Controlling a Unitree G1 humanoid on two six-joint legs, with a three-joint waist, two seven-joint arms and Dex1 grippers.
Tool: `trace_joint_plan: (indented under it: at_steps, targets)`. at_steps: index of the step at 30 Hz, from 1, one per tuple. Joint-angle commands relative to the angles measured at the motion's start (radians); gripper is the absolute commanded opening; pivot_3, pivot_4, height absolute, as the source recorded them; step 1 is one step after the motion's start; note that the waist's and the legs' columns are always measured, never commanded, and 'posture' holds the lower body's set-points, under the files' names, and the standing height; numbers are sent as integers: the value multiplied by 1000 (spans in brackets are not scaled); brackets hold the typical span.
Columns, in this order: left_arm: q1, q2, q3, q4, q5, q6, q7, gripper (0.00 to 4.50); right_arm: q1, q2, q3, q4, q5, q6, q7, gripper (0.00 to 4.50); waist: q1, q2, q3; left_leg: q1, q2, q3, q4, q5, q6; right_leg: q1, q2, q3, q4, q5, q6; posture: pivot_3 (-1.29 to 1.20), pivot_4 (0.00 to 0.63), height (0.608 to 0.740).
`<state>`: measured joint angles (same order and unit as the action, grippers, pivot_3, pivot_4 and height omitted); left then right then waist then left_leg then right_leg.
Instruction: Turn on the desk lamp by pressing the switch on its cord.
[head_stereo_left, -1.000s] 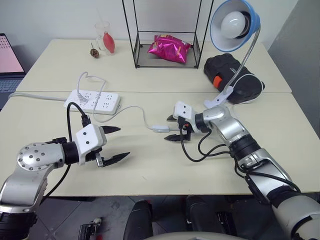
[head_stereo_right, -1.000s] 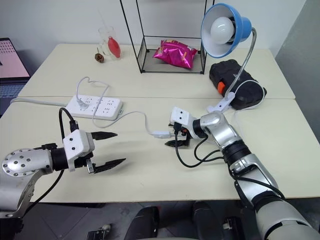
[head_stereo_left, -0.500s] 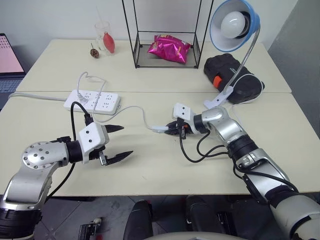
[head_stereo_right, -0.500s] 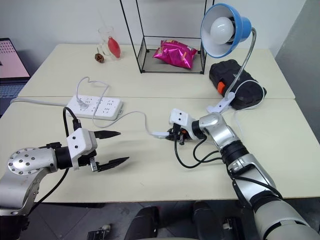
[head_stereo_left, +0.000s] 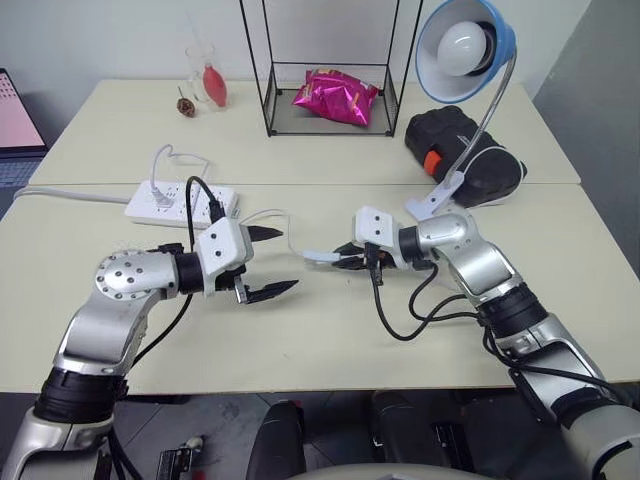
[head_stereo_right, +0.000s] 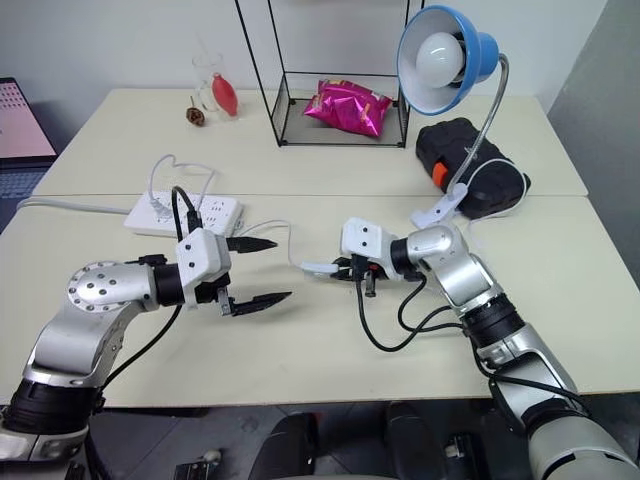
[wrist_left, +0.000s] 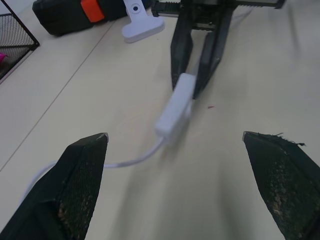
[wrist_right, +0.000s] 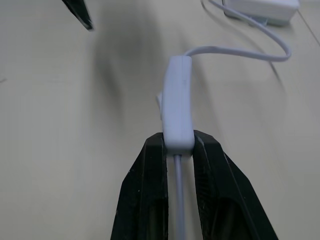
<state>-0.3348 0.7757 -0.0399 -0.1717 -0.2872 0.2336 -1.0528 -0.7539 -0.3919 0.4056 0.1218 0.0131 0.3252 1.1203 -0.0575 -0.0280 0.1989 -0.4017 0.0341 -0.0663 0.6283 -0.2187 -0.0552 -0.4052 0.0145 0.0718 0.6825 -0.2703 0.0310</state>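
- The right pincer (head_stereo_left: 345, 257) pinches the switch (head_stereo_left: 321, 256) at one end, its two black fingers (wrist_right: 150, 175) pressed against the block's sides, with the block sticking out past the fingertips.
- The switch is held just above the desk (head_stereo_left: 330, 340), near the middle of the front desk, between the two pincers.
- The cord (head_stereo_left: 262, 215) runs from the free end of the switch in a loop toward the white power strip (head_stereo_left: 180, 203) at the left of the desk; in the right wrist view another stretch of it passes back between the fingers.
- The left pincer (head_stereo_left: 277, 262) is spread wide, empty, its fingertips pointing toward the switch and close to it but apart from it; in the left wrist view the switch (wrist_left: 175, 103) lies between and beyond its two fingers (wrist_left: 82, 165).
- The desk lamp (head_stereo_left: 465, 45) stands at the far right, its blue shade tilted toward the camera and its white bulb unlit; the silver gooseneck goes down to the white clip base (head_stereo_left: 432, 200), which lies beside a black case (head_stereo_left: 460, 150) with an orange patch.
- Further back on the desk stand a black wire rack (head_stereo_left: 325, 70) with a pink snack bag (head_stereo_left: 335, 97) in it, and a clear glass (head_stereo_left: 203, 72) holding something red.
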Motion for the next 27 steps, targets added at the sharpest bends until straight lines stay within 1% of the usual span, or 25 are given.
trace_joint_plan:
  at_steps: [1,8,15,18,21,23,24,25,26,27]
  targets:
    - [-57,-14,-32,19,4,6,-26,4500,4,-6,-7,-109,-2,39,-24,341,1,0,0,0,0,0,0,0,0,0,0,0,0,0,0,0,150,740]
    - [-107,-21,-88,83,57,-32,-48,4500,11,-13,2,-166,1,74,-42,341,1,0,0,0,0,0,0,0,0,0,0,0,0,0,0,0,150,740]
    - [-128,-43,-100,124,79,-59,-52,4500,19,-22,9,-190,0,86,-48,341,1,0,0,0,0,0,0,0,0,0,0,0,0,0,0,0,150,740]
    - [-135,-54,-105,134,84,-64,-49,3988,19,-23,13,-193,-1,87,-48,341,1,0,0,0,0,0,0,0,0,0,0,0,0,0,0,0,150,740]
    - [-138,-64,-108,138,91,-67,-46,3276,18,-23,16,-195,0,88,-46,341,1,0,0,0,0,0,0,0,0,0,0,0,0,0,0,0,150,740]
    - [-140,-72,-111,141,96,-68,-44,2937,16,-23,19,-196,0,88,-45,341,1,0,0,0,0,0,0,0,0,0,0,0,0,0,0,0,150,740]
    - [-142,-75,-113,142,99,-68,-44,2667,16,-23,20,-196,1,88,-45,341,1,0,0,0,0,0,0,0,0,0,0,0,0,0,0,0,150,740]
    - [-143,-78,-114,144,102,-69,-44,2505,15,-23,21,-196,1,88,-45,341,1,0,0,0,0,0,0,0,0,0,0,0,0,0,0,0,150,740]
    - [-145,-82,-115,145,104,-69,-44,2205,15,-23,22,-197,1,89,-44,341,1,0,0,0,0,0,0,0,0,0,0,0,0,0,0,0,150,740]
    - [-148,-85,-116,147,106,-68,-44,2009,15,-23,23,-198,1,89,-44,341,1,0,0,0,0,0,0,0,0,0,0,0,0,0,0,0,150,740]
